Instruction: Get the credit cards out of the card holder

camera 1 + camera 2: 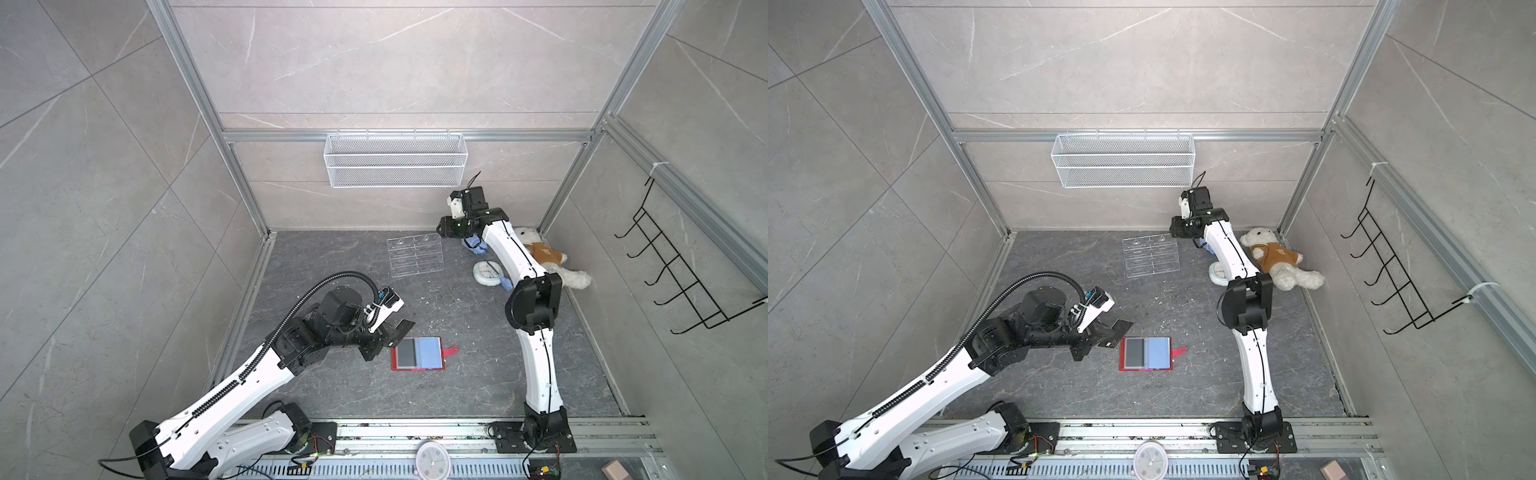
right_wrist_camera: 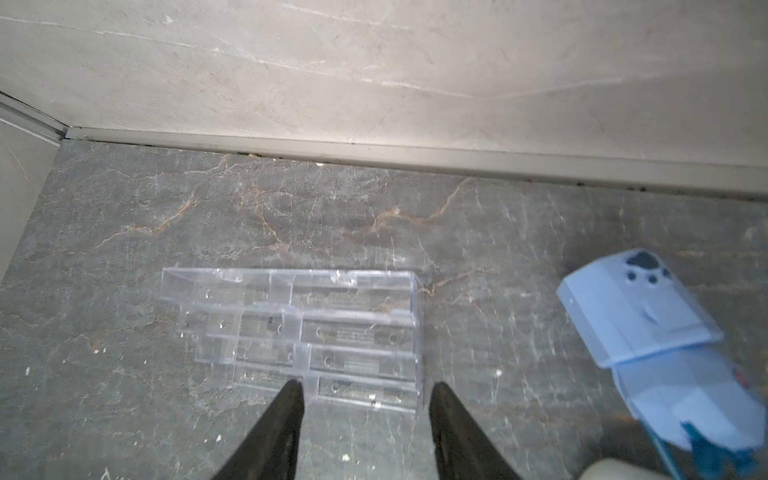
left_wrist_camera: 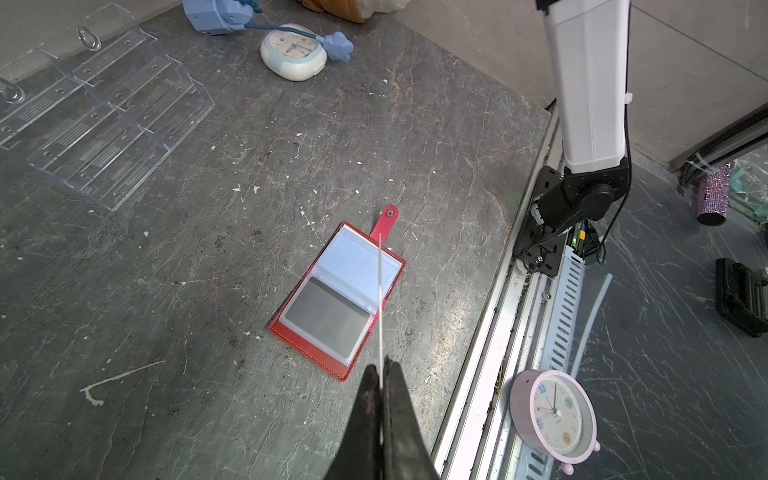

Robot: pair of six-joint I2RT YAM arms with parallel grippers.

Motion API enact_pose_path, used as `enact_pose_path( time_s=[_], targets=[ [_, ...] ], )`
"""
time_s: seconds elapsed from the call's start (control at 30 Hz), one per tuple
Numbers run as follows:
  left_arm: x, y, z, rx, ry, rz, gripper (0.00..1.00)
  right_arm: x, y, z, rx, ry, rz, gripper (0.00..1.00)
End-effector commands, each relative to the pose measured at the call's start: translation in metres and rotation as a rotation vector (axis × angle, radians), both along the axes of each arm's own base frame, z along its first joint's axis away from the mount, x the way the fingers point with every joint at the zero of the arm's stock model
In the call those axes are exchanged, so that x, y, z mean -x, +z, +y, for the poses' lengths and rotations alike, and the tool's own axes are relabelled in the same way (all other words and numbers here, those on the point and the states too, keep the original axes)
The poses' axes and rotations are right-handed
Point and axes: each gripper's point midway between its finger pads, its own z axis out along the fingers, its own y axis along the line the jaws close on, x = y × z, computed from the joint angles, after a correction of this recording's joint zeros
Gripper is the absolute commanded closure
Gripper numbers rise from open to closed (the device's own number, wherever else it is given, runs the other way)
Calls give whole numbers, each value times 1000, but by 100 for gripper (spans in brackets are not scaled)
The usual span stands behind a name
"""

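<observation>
Beyond the holder's [image 1: 419,353] edge, jaws pinch a card [image 1: 402,325].

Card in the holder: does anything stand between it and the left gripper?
Only a clear sleeve covers the card in the holder. No other object lies between it and the left gripper, but that gripper is shut on the second card, so it probably cannot grasp another now.

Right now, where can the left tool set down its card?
Bare floor lies between the red holder and the clear stand, and between holder and front rail. Crowded back right: clock, blue toy, teddy bear.
</observation>
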Motion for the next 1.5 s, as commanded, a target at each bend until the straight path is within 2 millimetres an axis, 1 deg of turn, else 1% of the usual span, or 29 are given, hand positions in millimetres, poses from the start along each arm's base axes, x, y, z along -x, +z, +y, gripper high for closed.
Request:
enact_pose_path(
  time_s=[0.0,0.03,0.17,0.33,0.7,1.47],
  targets=[
    [0,5,4,6,10,-18,100,5,-23,-7,57,15,90,50],
    [0,5,4,6,11,-19,100,1,-29,-6,58,17,95,50],
    [-2,5,1,4,11,-18,100,-10,-37,-6,40,3,79,53],
    [-4,4,-1,0,11,-17,100,-12,-46,0,5,23,92,54],
    [-7,-2,-2,-5,18,-11,100,-20,-66,-2,15,0,97,58],
    [-7,-3,-1,4,31,-16,100,-32,-85,-3,5,-21,85,65]
  ],
)
